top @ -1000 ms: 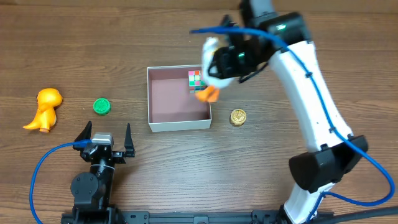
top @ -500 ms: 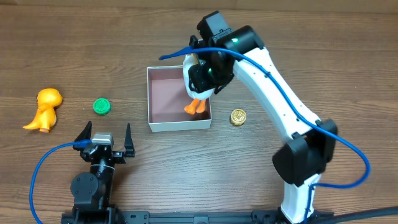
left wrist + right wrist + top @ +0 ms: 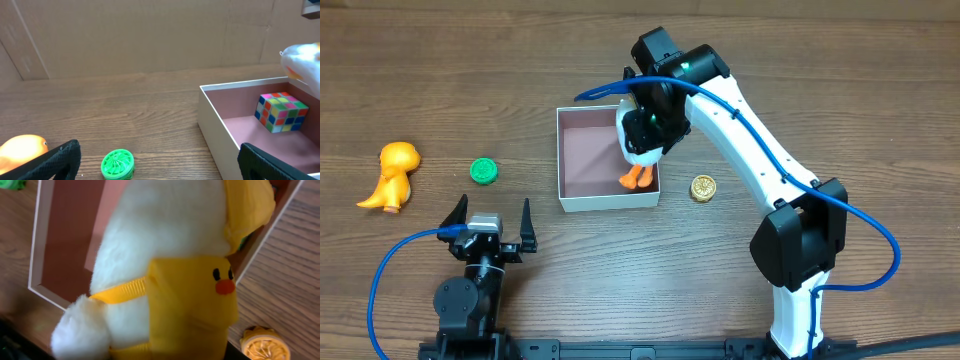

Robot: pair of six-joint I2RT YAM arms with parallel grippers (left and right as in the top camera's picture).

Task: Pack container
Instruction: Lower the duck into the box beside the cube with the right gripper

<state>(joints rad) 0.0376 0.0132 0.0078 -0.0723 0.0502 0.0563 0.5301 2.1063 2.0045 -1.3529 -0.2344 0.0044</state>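
Observation:
The container (image 3: 608,201) is a square white-walled box with a pinkish-brown floor, at the table's middle. Its near wall (image 3: 215,127) also shows in the left wrist view, with a coloured cube (image 3: 281,111) inside. My right gripper (image 3: 655,115) is shut on a white and yellow plush duck (image 3: 640,150), which hangs over the box's right side with its orange feet low inside. The duck (image 3: 170,255) fills the right wrist view and hides the fingers. My left gripper (image 3: 490,212) stands open near the front left, holding nothing.
An orange dinosaur toy (image 3: 390,175) and a green disc (image 3: 484,171) lie left of the box. A yellow disc (image 3: 703,187) lies just right of it. The right arm reaches over the table's right half from the front edge.
My right arm has carried the plush duck leftward and down, from beside the box's right wall to over its inside. The left arm has not moved.

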